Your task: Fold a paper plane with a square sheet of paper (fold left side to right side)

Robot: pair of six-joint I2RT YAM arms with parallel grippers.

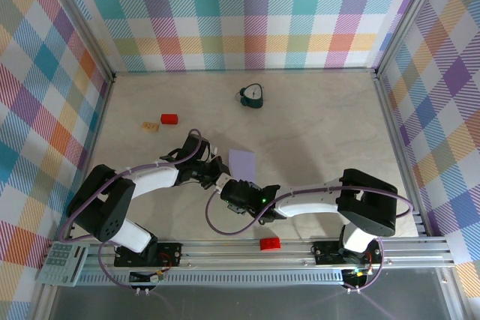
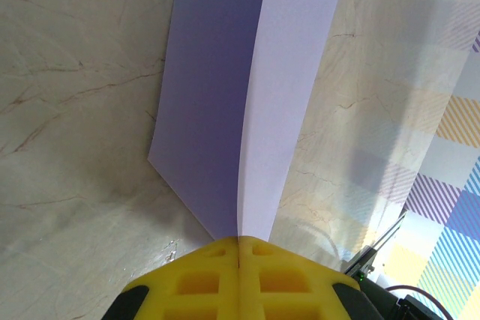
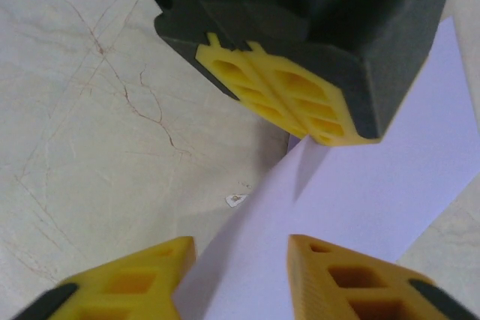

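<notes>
Far to my left on the table, a tan block and a red block lie loose, well apart from the work. My left end effector is clenched on the near tip of the square sheet of paper, which sits at the middle of the table. The pinch bends the sheet along a line running away from my pads, one half in shade and the other bright. I judge this hold is meant to lift the left side so it can go over to the right. Just beside it, my right end effector is released, with its jaws apart astride the sheet and grasping nothing, probably placed to steady or press the fold. Behind, a dark teal clock-like object stands clear. Everything rests straight on the table, in no holder.
</notes>
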